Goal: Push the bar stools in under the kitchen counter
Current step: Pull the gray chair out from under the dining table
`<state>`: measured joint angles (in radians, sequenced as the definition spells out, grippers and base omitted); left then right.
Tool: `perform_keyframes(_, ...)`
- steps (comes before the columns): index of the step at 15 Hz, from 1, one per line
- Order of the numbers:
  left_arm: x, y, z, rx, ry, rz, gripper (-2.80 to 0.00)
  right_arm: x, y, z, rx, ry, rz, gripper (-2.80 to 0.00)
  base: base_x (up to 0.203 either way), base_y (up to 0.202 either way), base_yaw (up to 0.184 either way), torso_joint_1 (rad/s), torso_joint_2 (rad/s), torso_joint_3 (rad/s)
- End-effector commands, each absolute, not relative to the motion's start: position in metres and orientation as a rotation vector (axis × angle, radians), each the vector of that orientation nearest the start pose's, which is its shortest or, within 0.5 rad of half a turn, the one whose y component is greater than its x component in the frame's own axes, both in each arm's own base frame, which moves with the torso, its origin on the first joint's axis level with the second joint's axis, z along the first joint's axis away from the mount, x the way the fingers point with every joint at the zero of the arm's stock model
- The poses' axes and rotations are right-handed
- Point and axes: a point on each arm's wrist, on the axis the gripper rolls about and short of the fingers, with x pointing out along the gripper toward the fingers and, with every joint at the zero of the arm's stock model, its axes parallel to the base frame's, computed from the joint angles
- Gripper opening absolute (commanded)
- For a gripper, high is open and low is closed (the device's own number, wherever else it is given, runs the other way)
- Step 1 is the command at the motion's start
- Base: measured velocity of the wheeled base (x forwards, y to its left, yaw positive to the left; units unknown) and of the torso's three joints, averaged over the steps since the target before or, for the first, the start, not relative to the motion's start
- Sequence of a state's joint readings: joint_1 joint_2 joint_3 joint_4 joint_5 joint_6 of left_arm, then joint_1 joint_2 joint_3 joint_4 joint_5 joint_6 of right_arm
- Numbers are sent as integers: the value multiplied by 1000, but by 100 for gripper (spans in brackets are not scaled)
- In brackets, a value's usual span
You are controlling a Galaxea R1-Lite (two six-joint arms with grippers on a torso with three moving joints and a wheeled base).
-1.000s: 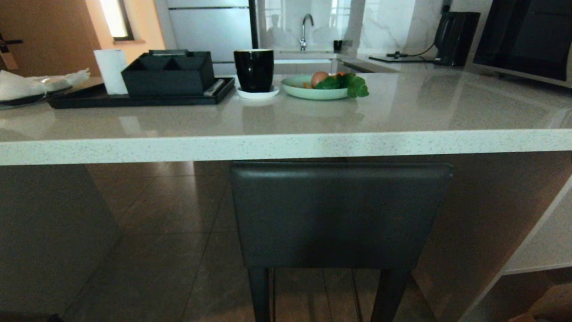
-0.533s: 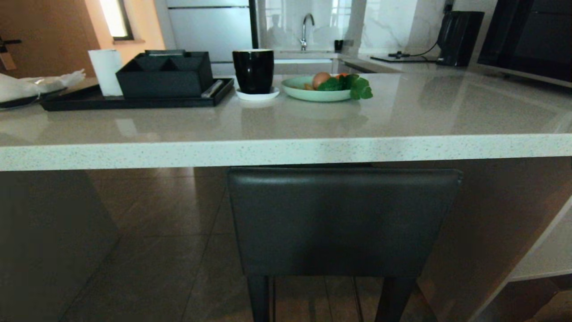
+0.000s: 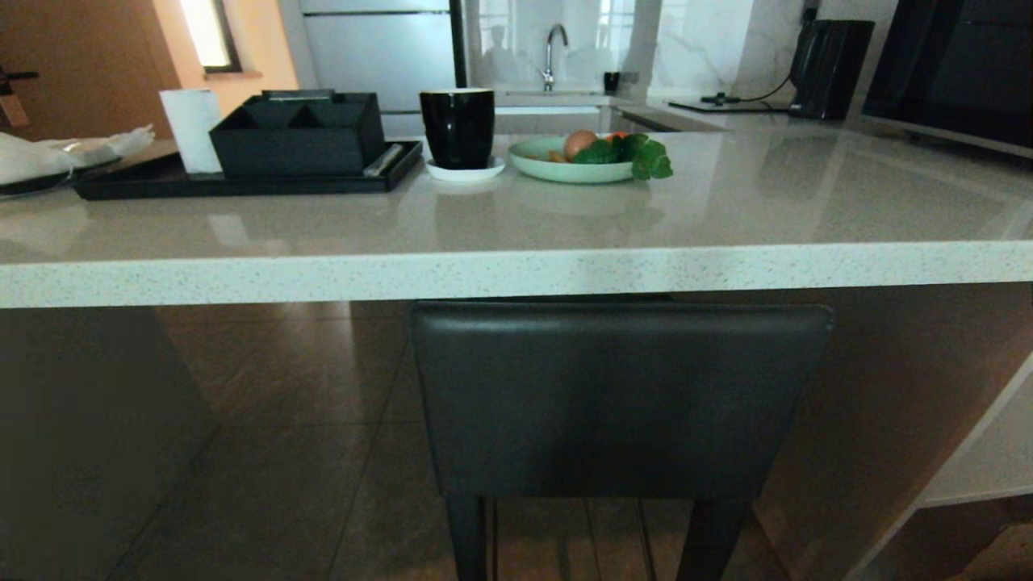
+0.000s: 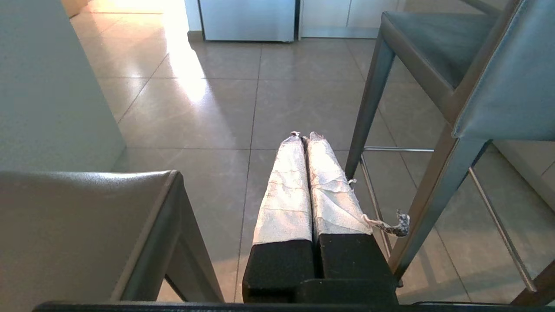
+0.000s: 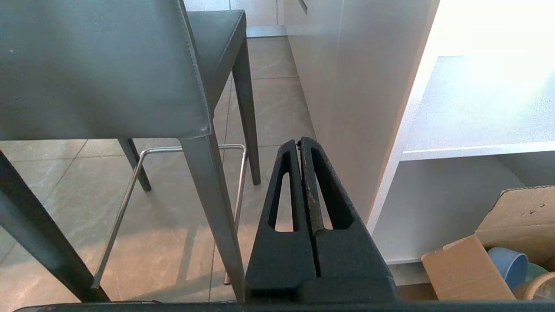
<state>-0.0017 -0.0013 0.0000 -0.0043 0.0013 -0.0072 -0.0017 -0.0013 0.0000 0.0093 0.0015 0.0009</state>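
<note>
The stool (image 3: 617,399) stood dead ahead of me, its dark backrest just below the front edge of the counter (image 3: 516,273), seat already reaching in under the slab. Its backrest ran crosswise to my line of push, so I judged a straight shove forward would seat it. A 2nd stool (image 4: 78,225) showed close by my left pincer (image 4: 303,135), nearer me than the 1st, and looked the one not yet tucked in. My left pincer hung low between the 2 stools, taped fingers pressed together, holding nothing. My right pincer (image 5: 299,141) hung low too, closed and empty, just beside the 1st stool's rear leg, with the shelves (image 5: 472,147) on its other side.
</note>
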Motion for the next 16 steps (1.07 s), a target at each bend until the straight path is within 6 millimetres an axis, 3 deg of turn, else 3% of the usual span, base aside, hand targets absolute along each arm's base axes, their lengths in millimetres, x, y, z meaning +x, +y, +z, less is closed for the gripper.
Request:
perform_keyframes(1, -23, 0, 76, -8, -3, 0, -280, -23, 0, 74, 2, 11, 0, -280, 0, 0, 0, 0, 0, 0)
perform_keyframes(3, -23, 0, 76, -8, -3, 0, -280, -23, 0, 74, 2, 11, 0, -280, 0, 0, 0, 0, 0, 0)
perform_keyframes(9, -23, 0, 76, -8, -3, 0, -280, -23, 0, 74, 2, 11, 0, -280, 0, -139, 3, 3, 4, 3)
perform_keyframes(16, -23, 0, 76, -8, -3, 0, -280, -23, 0, 74, 2, 11, 0, -280, 0, 0, 0, 0, 0, 0)
